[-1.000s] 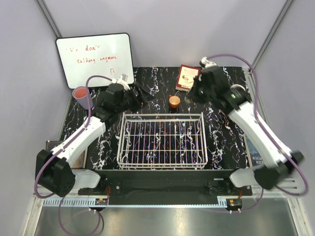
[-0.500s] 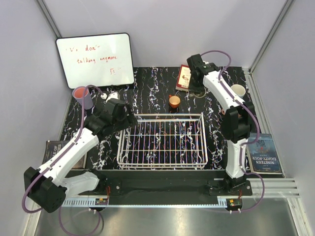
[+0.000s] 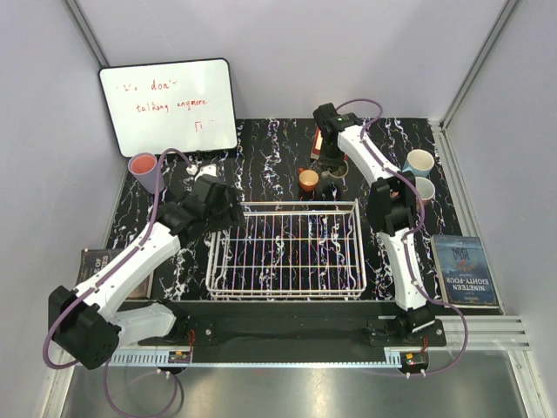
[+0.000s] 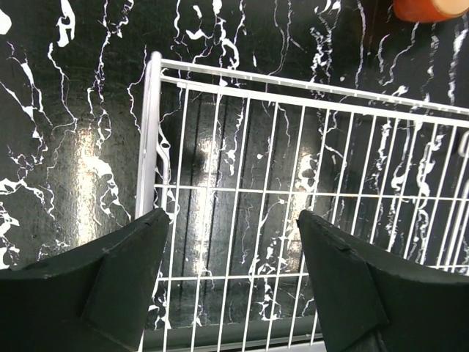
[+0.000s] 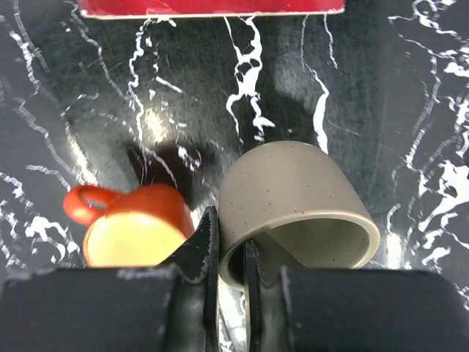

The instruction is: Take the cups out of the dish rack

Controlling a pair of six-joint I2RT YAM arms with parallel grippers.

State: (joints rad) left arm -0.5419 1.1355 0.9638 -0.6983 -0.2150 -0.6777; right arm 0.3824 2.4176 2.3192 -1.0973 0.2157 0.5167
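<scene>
Tight: orange-red mug [image 5: 139, 229] just beside grey-olive mug [image 5: 293, 183], red book [image 5: 212, 6] beyond

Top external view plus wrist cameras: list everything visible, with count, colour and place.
dish rack: one, white wire, table centre, no cups inside.
orange-red mug: one, just beyond the rack's far rim.
grey-olive mug: one, beside the orange-red mug.
tumbler: one seen, lavender with pink top, far-left corner.
other cups: two, pale, one light blue, right edge.
whiteboard: one, white, red writing, back left.
red book: one, behind the mugs.
blue book: one, near right.
table: one, black marble.
left tool: open, over the rack's far-left corner.
right tool: shut on the grey-olive mug's rim.
</scene>
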